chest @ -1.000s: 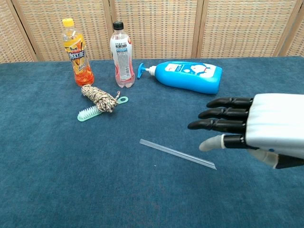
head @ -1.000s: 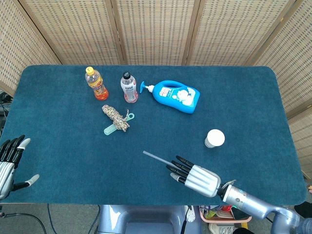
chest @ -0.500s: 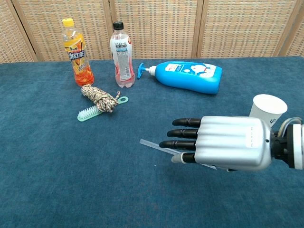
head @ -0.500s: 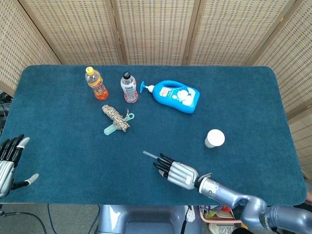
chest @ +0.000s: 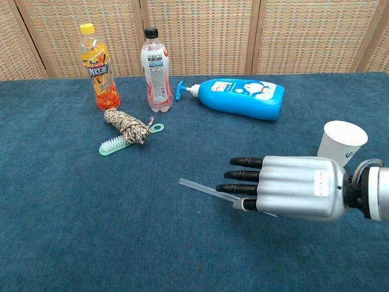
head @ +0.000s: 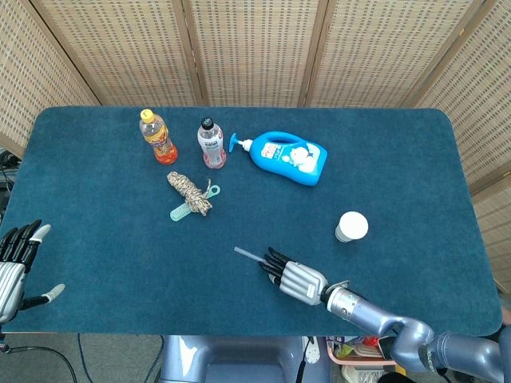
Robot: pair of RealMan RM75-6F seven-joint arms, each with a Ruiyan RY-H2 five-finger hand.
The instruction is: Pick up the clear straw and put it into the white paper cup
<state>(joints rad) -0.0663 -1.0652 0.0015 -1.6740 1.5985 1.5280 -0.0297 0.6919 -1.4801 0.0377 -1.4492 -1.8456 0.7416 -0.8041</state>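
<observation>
The right robot hand (chest: 292, 194) lies low over the clear straw (chest: 200, 188), palm down, fingers partly curled and holding nothing; whether they touch the straw cannot be told. The straw lies flat on the blue counter (head: 96, 199), one end poking out past the fingertips, the rest hidden beneath them. The white paper cup (head: 351, 227) stands upright beyond the hand, apart from it. So no grasp shows yet: pinching, lifting and dropping into the cup all remain. The left robot hand (head: 16, 267) waits spread and empty, far across the counter from the straw.

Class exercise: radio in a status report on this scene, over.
Right hand over clear straw, grip unconfirmed. Left hand open, idle. White paper cup upright, unobstructed.
</observation>
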